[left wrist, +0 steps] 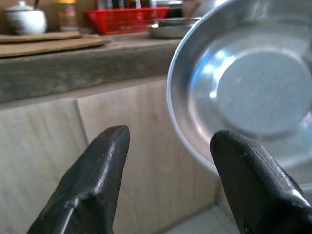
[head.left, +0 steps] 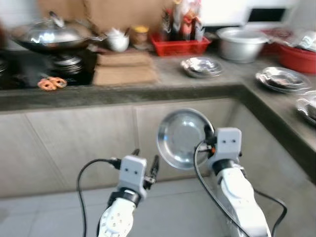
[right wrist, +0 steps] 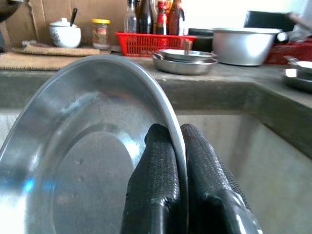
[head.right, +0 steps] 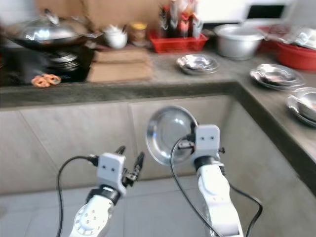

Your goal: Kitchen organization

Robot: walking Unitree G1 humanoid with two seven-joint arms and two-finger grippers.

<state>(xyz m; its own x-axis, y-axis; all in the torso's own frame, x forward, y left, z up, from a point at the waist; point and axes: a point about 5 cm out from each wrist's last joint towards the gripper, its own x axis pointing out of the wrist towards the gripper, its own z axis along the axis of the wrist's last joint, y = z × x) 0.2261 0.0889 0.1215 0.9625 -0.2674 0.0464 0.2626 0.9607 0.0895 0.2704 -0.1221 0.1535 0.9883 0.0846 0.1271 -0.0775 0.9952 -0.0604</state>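
Now, right end effector (right wrist: 176,161): sitting at centre of the head views, in front of the cabinet doors, and pinching the rim of a steel plate (head.left: 183,138) between its two black fingers (right wrist: 155,180).
Steel plate: standing nearly on edge below the desk (head.left: 163,84) lip, its hollow face turning toward the camera in the head views; in the right wrist view it is filling the lower left of the frame.
Left end effector (left wrist: 168,180): hanging lower left of centre in the head views, just beside the plate, its fingers (left wrist: 95,180) spread wide and gripping nothing.
Left wrist view: looking past both fingers at the plate in the upper right of the frame and the cabinet front behind.
Desk: running across the top of the head views and bending down the right edge.
Stacked steel plates (head.left: 201,66): resting on the desk at upper centre right, in front of a red basket (head.left: 178,45) of bottles.
Steel pot (head.left: 242,43): sitting upper right, next to the basket.
More steel dishes (head.left: 282,79): lying along the right arm of the desk.
Wok with lid (head.left: 52,34): sitting on the stove at upper left.
White lidded bowl (head.left: 117,40): standing behind the brown mats (head.left: 123,68) at upper centre left.
Picture quality: appearing slightly blurred in both head views.
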